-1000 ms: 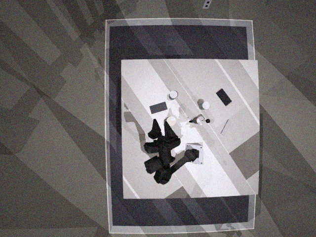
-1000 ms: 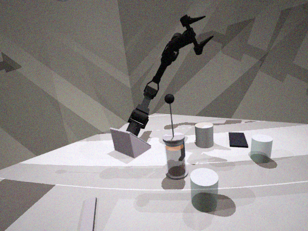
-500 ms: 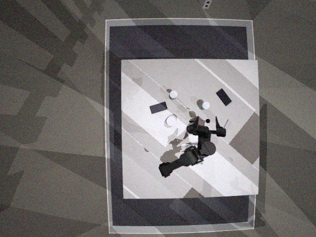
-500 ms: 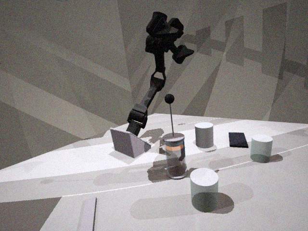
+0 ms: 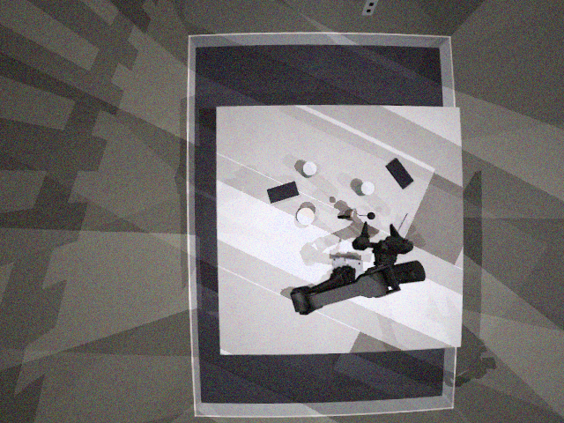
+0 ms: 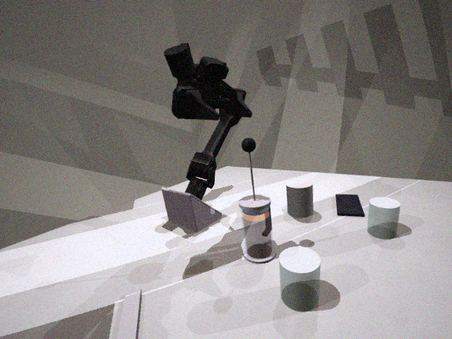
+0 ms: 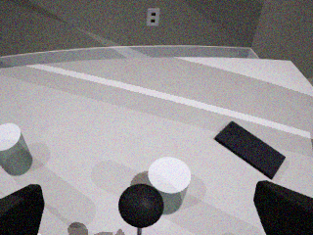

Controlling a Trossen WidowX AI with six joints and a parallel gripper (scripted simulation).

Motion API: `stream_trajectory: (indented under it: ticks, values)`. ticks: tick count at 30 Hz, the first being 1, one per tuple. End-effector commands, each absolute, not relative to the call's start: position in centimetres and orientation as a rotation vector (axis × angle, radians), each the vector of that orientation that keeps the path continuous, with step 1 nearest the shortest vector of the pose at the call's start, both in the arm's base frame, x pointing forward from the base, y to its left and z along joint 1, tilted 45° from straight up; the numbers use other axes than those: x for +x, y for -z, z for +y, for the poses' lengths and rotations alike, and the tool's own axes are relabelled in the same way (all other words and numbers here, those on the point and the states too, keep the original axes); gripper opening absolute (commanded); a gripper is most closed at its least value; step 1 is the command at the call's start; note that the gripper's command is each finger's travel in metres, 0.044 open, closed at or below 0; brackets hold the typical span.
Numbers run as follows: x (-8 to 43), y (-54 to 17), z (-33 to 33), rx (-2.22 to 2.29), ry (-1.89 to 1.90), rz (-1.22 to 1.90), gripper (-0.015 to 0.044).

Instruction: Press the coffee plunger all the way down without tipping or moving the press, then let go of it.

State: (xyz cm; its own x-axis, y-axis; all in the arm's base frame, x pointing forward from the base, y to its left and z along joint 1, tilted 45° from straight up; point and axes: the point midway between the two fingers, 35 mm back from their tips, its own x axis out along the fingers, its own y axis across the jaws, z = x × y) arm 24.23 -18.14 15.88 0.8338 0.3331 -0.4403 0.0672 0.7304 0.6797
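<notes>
Coffee press point(image 6: 257, 233) upright, plunger knob point(image 5: 371, 215) point(image 6: 248, 145) point(image 7: 141, 206) high above lid point(image 6: 254, 201).
</notes>
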Motion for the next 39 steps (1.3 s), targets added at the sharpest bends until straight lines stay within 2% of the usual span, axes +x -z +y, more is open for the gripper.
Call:
stream_trajectory:
  ticks: [1, 34, 39]
  values:
    - [23.9, -13.9, -16.1, 0.769, -0.164, 0.583, 0.044]
    - [27.0, -11.7, -14.0, 0.768, -0.168, 0.579, 0.044]
    - [27.0, -11.7, -14.0, 0.768, -0.168, 0.579, 0.0309]
